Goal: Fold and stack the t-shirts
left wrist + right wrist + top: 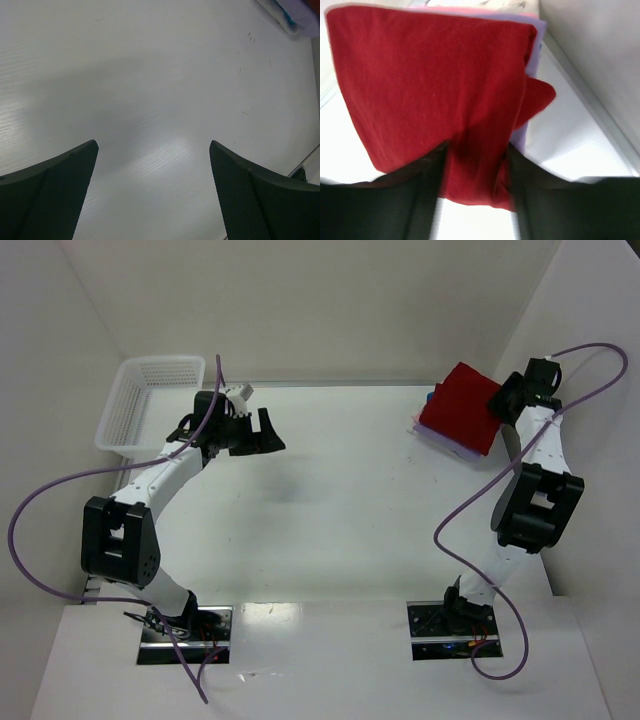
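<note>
Right jaws parted, dark red t-shirt (pixel 435 85) edge between.

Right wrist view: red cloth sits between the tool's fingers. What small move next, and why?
Probably open the right tool fully, then draw it straight back. The dark red t-shirt lies folded atop the lavender t-shirt, its near edge between the fingers; retreating while gripping could drag it off.

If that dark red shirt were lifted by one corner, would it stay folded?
Probably not: the dark red t-shirt looks like soft cloth, with a loose flap poking out at one side, so it would likely droop and unfold. It lies thin and flat, so probably light. Pushed, it would probably wrinkle rather than slide.
</note>
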### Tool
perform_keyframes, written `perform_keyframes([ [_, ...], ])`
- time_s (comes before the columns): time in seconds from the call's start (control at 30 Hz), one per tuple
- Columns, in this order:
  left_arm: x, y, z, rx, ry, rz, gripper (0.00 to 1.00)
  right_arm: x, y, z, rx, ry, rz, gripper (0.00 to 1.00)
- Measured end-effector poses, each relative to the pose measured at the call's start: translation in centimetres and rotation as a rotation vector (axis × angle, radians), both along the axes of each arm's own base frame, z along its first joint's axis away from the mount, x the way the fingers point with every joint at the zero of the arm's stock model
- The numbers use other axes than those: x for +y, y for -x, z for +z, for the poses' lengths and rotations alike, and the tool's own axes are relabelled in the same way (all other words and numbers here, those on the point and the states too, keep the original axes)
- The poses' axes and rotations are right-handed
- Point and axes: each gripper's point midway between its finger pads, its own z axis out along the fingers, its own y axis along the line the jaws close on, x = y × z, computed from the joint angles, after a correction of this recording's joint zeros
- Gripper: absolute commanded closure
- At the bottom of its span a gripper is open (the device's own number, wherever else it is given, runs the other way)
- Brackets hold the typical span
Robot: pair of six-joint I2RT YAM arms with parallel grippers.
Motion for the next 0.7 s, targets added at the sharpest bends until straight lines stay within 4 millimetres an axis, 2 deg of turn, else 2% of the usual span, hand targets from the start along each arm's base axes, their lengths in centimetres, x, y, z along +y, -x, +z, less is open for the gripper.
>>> perform_keyframes([
  [0.03, 0.0, 0.0, 0.0, 0.000, 0.000, -0.001, 0.00, -0.2, 0.0, 0.1, -0.003, 0.006, -0.006, 0.24],
  [0.1, 0.0, 0.0, 0.0, 0.001, 0.001, -0.001, 0.00, -0.3, 0.0, 0.1, -0.003, 0.012, -0.008, 0.15],
  [0.27, -0.2, 0.0, 0.1, -0.004, 0.008, -0.009, 0.00, 0.3, -0.1, 1.2, -0.031, -0.001, 0.017, 0.15],
  [0.33, -0.3, 0.0, 0.2, -0.006, 0.013, -0.013, 0.00, 1.0, 0.0, 2.5, -0.062, -0.006, 0.041, 0.22],
  [0.37, -0.3, 0.0, 0.3, -0.007, 0.016, -0.015, 0.00, 1.3, 0.0, 3.3, -0.081, -0.004, 0.048, 0.34],
  [0.47, -0.4, 0.0, 0.4, -0.009, 0.021, -0.020, 0.00, 3.1, -0.1, 6.4, -0.154, 0.010, 0.090, 0.57],
  [0.5, -0.4, 0.0, 0.4, -0.009, 0.022, -0.021, 0.00, 3.7, -0.3, 7.3, -0.175, 0.018, 0.108, 0.71],
  [0.53, -0.4, 0.0, 0.4, -0.009, 0.022, -0.021, 0.00, 4.5, -0.7, 8.2, -0.200, 0.025, 0.128, 0.77],
  [0.6, -0.5, 0.1, 0.4, -0.010, 0.024, -0.023, 0.00, 6.1, -1.5, 9.6, -0.245, 0.034, 0.165, 0.82],
  [0.7, -0.4, 0.2, 1.0, -0.024, 0.026, -0.022, 0.00, 8.0, -2.7, 9.5, -0.258, 0.038, 0.200, 0.84],
])
